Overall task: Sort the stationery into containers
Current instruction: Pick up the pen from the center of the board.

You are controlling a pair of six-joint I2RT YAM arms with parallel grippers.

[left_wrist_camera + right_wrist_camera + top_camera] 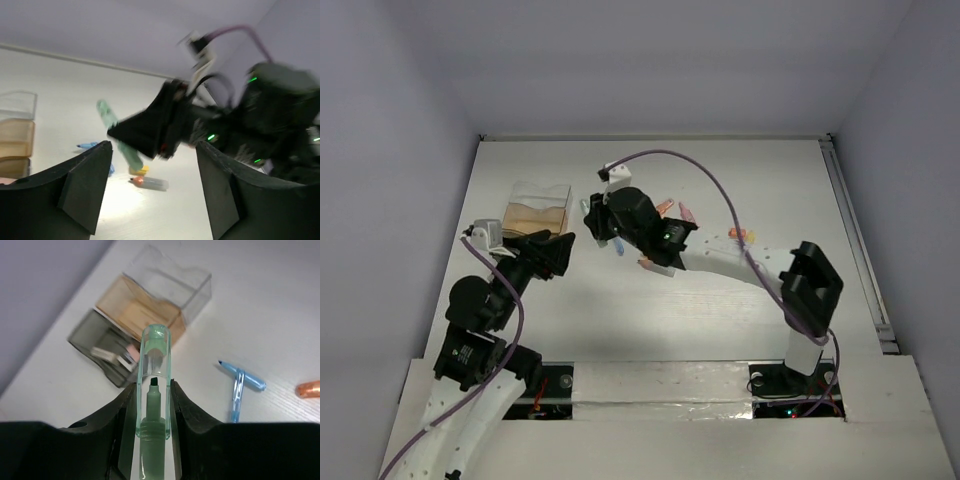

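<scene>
Ahead of R gripper (152,390), jaws clamping green highlighter (155,360), container (192,290) is sitting along highlighter's long axis; L gripper (152,150), hanging open & empty, is hovering beside it.

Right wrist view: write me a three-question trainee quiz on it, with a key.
1. True or false: the right end effector is shut on a green highlighter.
2. Which section of the container sits between the other two? A clear, B tan, C dark grey.
3. Name the colour of the piece at the view's right edge.
Key: 1 true; 2 B; 3 orange.
</scene>
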